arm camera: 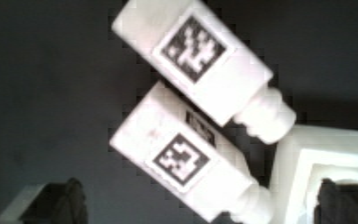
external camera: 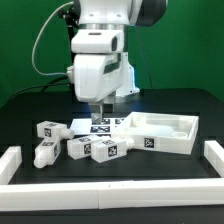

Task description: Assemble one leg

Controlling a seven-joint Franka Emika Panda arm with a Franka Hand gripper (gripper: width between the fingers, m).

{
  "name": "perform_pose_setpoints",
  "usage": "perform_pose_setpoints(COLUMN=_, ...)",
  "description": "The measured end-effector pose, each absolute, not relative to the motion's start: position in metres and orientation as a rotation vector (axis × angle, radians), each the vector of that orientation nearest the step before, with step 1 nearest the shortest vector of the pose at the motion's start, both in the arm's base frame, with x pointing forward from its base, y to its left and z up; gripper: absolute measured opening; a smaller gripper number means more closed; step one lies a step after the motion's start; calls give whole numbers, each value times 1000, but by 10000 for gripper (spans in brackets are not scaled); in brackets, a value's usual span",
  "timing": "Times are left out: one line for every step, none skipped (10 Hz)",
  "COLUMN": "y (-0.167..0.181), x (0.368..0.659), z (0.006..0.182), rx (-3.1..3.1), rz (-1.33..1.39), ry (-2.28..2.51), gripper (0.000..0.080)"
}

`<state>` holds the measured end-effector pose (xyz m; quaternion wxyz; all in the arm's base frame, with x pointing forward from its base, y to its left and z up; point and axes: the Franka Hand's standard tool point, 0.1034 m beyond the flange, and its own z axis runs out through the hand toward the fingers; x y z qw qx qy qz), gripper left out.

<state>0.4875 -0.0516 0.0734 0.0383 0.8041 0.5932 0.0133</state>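
Note:
Several white legs with black-and-white tags lie on the black table in front of the arm: one point(external camera: 50, 129) at the exterior view's left, one point(external camera: 45, 152) below it, and two side by side point(external camera: 78, 148) point(external camera: 107, 150). My gripper point(external camera: 97, 110) hangs above them, empty. In the wrist view two legs lie parallel, one farther off point(arm camera: 202, 55) and one closer point(arm camera: 179, 150). The closer leg's end reaches into the gap between my dark fingers point(arm camera: 51, 203). The gripper point(arm camera: 202, 208) is open and touches nothing.
The large white tray-shaped part point(external camera: 185, 140) lies at the exterior view's right. The marker board point(external camera: 104, 126) lies under the gripper. White rails point(external camera: 10, 165) point(external camera: 213, 160) border the table left and right. A white edge point(arm camera: 327, 160) shows beside the closer leg.

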Motion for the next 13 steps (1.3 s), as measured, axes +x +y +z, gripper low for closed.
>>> perform_pose_setpoints(y=-51, x=488, z=73, rx=2465, rz=41, ry=1822, gripper=649)
perform_pose_setpoints(y=-51, x=487, z=73, rx=2466, rz=41, ry=1821, gripper=649)
perform_pose_setpoints(y=-52, x=488, z=73, rx=2444, rz=42, ry=1846, gripper=649)
perform_pose_setpoints(y=-52, x=492, z=71, rx=2385, rz=57, ry=1906, gripper=649)
perform_pose_setpoints(y=-44, x=501, z=65, rx=2375, rz=61, ry=1922, gripper=649)
perform_pose_setpoints(y=-37, x=511, z=55, rx=2334, rz=68, ry=1974, gripper=649)
perform_pose_setpoints(y=-37, x=518, z=42, rx=2287, rz=61, ry=2038, gripper=649)
perform_pose_setpoints(y=-38, x=519, z=42, rx=2303, rz=61, ry=2021, gripper=649)
perform_pose_setpoints(y=-38, x=519, z=43, rx=2302, rz=62, ry=2020, gripper=649)
perform_pose_setpoints(y=-38, x=518, z=42, rx=2303, rz=60, ry=2021, gripper=649)
perform_pose_setpoints(y=-38, x=518, z=42, rx=2304, rz=59, ry=2021, gripper=649)
perform_pose_setpoints(y=-37, x=518, z=41, rx=2305, rz=59, ry=2021, gripper=649)
perform_pose_setpoints(y=-32, x=515, z=36, rx=2310, rz=65, ry=2017, gripper=649)
